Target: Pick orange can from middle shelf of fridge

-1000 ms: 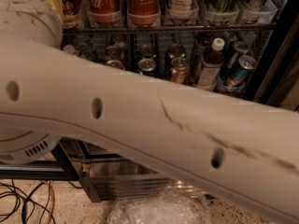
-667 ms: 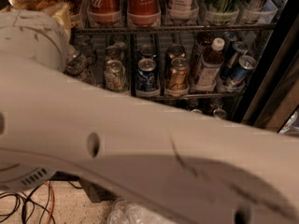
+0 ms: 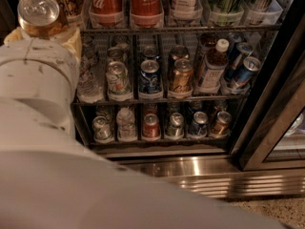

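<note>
Behind the arm (image 3: pixel 95 190), fridge (image 3: pixel 267 128) fills the view; its mid shelf (image 3: pixel 162 98) is stocked, incl. one similar gold can (image 3: pixel 181 75). Top left, gripper (image 3: pixel 40 32) has fingers closed on orange can (image 3: pixel 38 11), outside the shelf. Pick seems done; only retreat is left.

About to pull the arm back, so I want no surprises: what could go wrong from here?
1. The gripper, at upper left, holds the can, but the wrist hides most of the grip, so a slip could go unseen.
2. The can appears close to the Coca-Cola cans; a sideways swing might knock them.
3. The arm blocks the lower left of the view, so anything in its path there is unseen.
</note>
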You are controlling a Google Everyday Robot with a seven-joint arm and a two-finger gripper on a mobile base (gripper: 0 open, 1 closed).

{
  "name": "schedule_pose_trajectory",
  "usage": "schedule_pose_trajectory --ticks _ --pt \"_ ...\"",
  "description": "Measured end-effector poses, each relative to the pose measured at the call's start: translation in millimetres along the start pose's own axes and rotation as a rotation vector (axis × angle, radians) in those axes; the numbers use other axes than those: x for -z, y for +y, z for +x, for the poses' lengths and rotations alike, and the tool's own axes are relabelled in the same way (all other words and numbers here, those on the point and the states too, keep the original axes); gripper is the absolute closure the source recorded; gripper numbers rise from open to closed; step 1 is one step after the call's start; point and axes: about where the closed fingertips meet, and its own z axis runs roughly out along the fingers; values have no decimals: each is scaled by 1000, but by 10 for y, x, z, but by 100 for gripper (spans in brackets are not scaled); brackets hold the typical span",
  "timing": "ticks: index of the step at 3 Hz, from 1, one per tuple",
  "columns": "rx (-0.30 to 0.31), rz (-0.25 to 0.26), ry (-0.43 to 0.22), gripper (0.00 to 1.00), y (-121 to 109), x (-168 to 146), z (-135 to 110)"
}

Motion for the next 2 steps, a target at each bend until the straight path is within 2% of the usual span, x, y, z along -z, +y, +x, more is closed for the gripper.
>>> schedule_pose_trajectory --ticks 2 --pt "-18 -2 2 100 -54 39 96"
